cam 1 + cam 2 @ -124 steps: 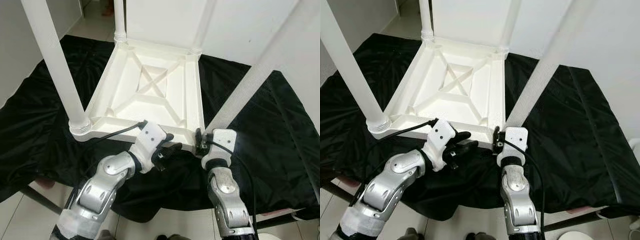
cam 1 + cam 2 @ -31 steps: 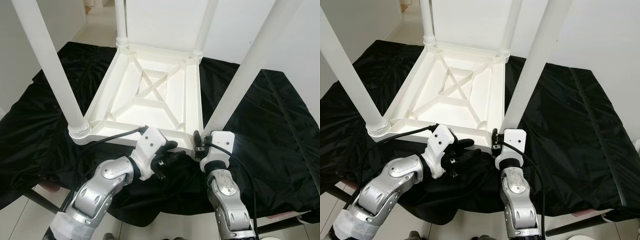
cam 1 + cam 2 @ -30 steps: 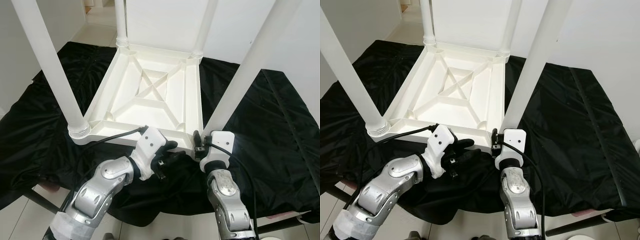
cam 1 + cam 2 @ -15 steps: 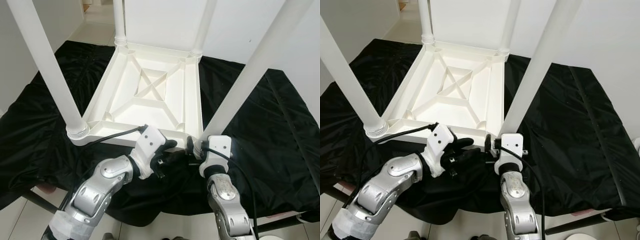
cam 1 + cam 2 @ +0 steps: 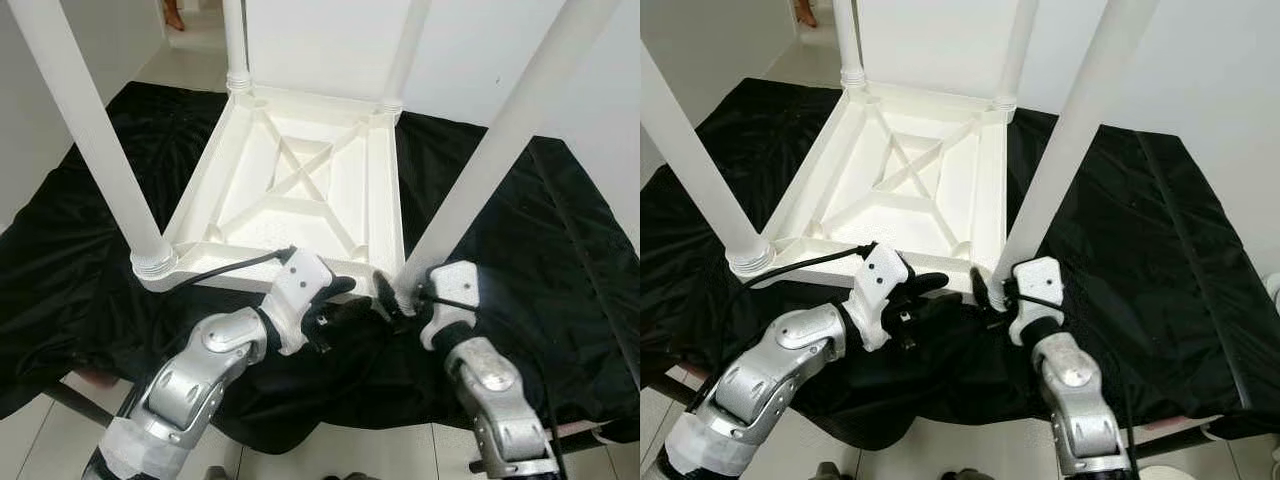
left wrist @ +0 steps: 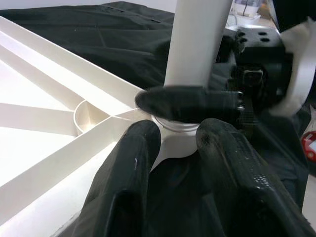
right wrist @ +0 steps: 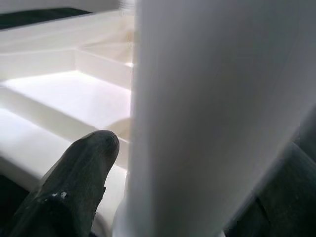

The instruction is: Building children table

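Note:
A white children's table (image 5: 390, 200) lies upside down on a black cloth, its legs pointing up. My right gripper (image 5: 393, 296) is at the near right corner, its black fingers closed round the base of the near right leg (image 5: 490, 150). In the right wrist view that leg (image 7: 207, 98) stands between one finger (image 7: 89, 158) and the other. My left gripper (image 5: 345, 300) is just left of that corner at the table's near edge. It is open and points at the leg's collar (image 6: 170, 123), holding nothing.
The black cloth (image 5: 560, 260) covers the work surface and hangs over its near edge. The near left leg (image 5: 90, 130) and two far legs (image 5: 235, 40) stand tall around the arms. Pale tiled floor (image 5: 30, 440) lies below.
My right forearm has swung out to the right and its wrist has turned, bringing the fingers round the leg's base. The left gripper has stayed put. The camera has shifted slightly.

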`<state>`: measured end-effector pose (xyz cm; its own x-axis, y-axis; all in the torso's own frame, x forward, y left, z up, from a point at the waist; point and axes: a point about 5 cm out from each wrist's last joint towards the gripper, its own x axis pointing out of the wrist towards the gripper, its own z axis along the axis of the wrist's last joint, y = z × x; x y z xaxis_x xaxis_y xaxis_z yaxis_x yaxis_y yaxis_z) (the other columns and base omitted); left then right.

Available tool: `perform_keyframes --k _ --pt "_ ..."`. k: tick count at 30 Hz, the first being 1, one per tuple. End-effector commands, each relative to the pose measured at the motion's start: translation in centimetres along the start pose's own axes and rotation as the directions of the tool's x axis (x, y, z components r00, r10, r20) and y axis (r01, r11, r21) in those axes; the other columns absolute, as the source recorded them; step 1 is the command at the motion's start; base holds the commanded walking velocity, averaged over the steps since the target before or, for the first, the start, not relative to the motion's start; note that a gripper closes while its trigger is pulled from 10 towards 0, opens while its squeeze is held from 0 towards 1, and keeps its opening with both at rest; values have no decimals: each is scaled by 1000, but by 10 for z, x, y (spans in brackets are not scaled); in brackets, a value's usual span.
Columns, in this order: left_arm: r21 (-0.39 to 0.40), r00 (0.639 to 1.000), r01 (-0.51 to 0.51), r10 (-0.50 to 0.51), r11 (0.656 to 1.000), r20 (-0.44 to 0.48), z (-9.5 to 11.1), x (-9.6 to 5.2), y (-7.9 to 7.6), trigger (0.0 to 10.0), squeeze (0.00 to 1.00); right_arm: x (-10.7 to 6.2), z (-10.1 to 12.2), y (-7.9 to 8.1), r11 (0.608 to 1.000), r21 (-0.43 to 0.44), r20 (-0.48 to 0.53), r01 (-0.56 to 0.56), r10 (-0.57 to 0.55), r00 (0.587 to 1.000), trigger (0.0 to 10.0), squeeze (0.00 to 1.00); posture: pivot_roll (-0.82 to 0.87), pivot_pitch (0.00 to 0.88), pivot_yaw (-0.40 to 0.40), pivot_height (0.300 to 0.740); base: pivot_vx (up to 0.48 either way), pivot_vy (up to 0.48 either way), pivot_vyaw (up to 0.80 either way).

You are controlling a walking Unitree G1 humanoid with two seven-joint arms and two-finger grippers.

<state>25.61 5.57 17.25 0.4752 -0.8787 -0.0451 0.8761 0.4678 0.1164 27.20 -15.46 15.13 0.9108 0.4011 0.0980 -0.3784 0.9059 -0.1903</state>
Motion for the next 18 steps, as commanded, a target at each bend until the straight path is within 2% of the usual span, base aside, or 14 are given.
perform_keyframes --k 1,2,7,17,18 --pt "3 999 41 -41 999 -4 0 0 -1 10000 0 0 0 -4 998 2 13 -60 60 998 10000 0 22 116 -50 740 0 0 0" --pt "3 999 41 -41 999 -4 0 0 -1 10000 0 0 0 -4 998 2 13 -60 60 998 10000 0 22 116 -50 740 0 0 0" --pt "3 999 35 -35 999 -5 0 -2 0 10000 0 5 3 -10 970 -18 9 -244 245 970 10000 0 29 109 -45 740 0 0 0" --pt "14 999 35 -35 999 -7 2 0 1 10000 0 16 -2 -20 916 -39 -39 -399 398 917 10000 0 42 102 -46 740 0 0 0" --pt "15 999 34 -34 999 -6 2 -1 1 10000 0 16 -5 -22 907 -37 -51 -419 417 908 9294 0 46 103 -49 740 0 0 0"
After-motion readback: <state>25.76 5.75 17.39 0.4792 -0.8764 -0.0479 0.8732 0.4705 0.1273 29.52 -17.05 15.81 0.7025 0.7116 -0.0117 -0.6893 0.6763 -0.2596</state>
